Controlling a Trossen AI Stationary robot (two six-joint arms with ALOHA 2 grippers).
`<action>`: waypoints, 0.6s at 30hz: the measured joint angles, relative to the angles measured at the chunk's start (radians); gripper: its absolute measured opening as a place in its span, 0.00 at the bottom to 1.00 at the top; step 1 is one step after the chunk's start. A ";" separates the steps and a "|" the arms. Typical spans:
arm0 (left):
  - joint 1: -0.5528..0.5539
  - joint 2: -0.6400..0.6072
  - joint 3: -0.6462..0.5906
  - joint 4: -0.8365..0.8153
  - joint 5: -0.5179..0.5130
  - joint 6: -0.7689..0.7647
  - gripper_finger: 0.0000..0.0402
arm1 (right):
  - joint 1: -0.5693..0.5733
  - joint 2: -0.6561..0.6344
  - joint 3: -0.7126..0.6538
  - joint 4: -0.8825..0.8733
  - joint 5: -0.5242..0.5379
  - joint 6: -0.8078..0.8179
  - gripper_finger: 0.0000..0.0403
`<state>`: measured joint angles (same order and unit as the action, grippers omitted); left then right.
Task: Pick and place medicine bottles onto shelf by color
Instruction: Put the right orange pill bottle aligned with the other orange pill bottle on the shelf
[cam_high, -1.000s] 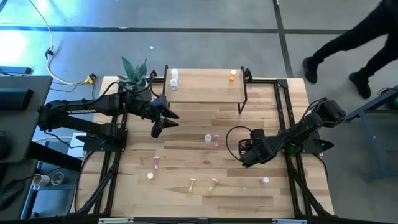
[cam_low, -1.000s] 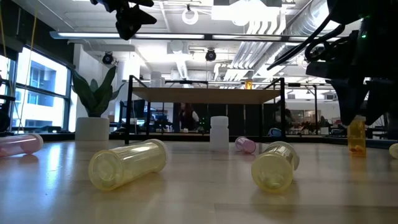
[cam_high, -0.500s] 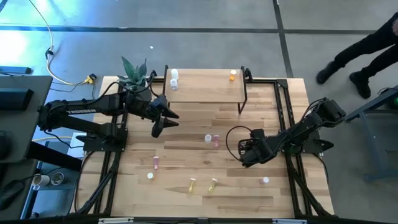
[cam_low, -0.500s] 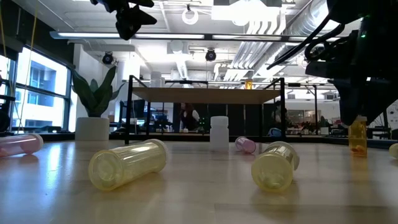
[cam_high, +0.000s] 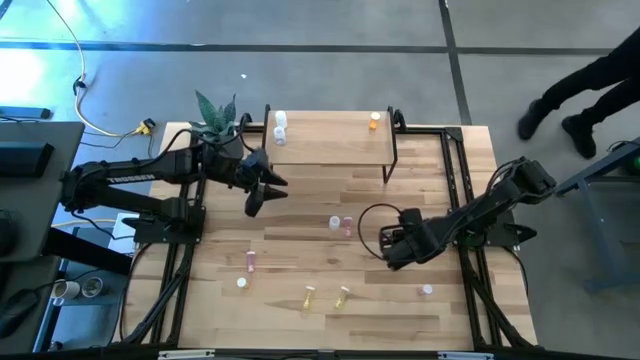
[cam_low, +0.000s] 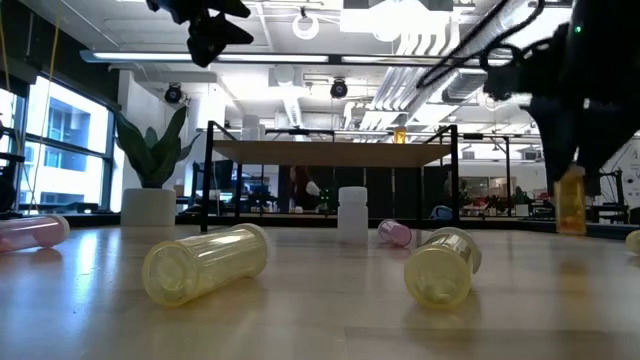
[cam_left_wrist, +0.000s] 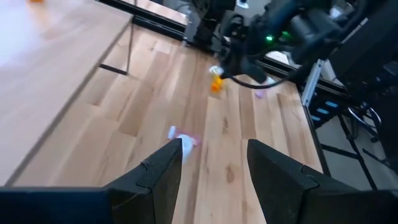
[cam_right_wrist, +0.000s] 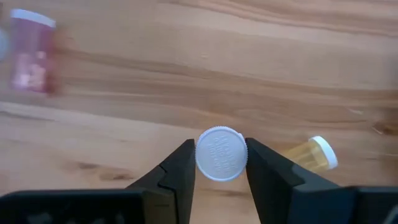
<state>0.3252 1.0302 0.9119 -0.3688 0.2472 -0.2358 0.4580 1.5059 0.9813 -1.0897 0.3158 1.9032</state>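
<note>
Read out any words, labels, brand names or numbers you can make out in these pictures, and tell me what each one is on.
"TROSSEN", in white letters along the left arm in the high view; small, only just readable.
White cap of the bottle between the right gripper's fingers: raised lettering, too small to read.
Pink bottle lying on the table: speckled label, blurred, unreadable.
No other text can be read.

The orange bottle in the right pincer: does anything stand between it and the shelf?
Nothing visible does. The right pincer holds the orange bottle; bare table lies between it and the shelf.
</note>
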 joint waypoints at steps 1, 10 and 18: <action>0.006 0.000 0.000 0.002 0.000 0.000 0.43 | 0.000 0.000 0.019 -0.012 0.001 -0.002 0.29; 0.064 0.000 0.000 0.022 0.000 0.002 0.43 | -0.069 0.000 0.219 -0.117 0.006 -0.174 0.29; 0.095 0.000 0.000 0.032 0.001 0.003 0.43 | -0.259 0.000 0.350 -0.154 0.019 -0.537 0.29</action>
<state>0.4207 1.0306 0.9123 -0.3367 0.2481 -0.2329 0.1992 1.5059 1.3317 -1.2437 0.3344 1.3663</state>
